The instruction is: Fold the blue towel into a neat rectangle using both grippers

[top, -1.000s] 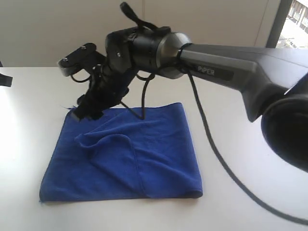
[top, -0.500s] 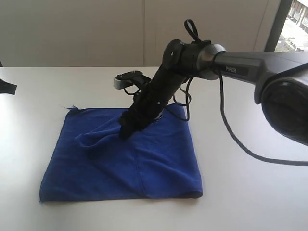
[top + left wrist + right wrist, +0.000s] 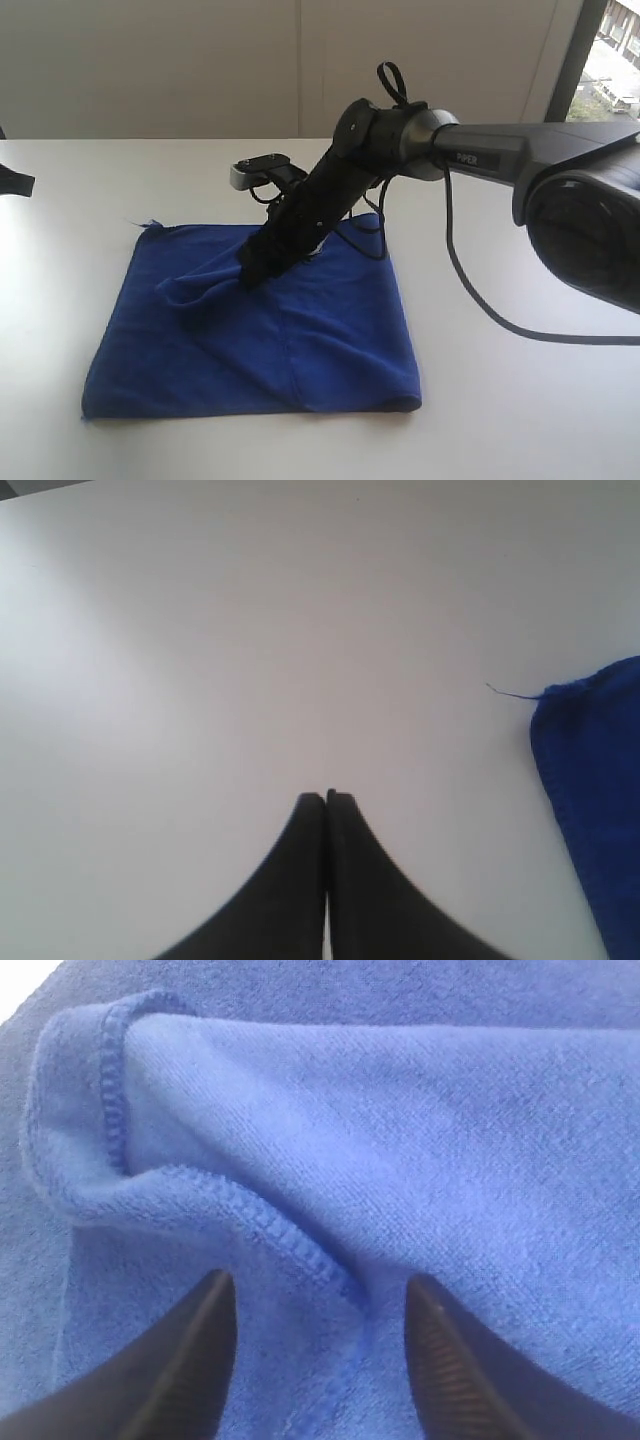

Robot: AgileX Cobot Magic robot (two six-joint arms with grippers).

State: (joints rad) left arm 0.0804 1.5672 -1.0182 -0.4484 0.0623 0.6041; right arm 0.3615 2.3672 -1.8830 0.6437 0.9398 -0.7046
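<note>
The deep royal-blue fuzzy microfibre towel (image 3: 300,340) lies rumpled on the white table (image 3: 520,420). Toward 12 o'clock from its middle, the black right gripper (image 3: 250,272) straddles a hemmed fold, jaws open. The black left gripper (image 3: 326,798) hangs over bare table, jaws closed and empty.

Grey link of the right arm (image 3: 520,150): small white lettering reading "PiPER", printed along its side just behind the rounded joint (image 3: 425,135).
Legibility: tiny and faint in the exterior view, only just readable.
</note>
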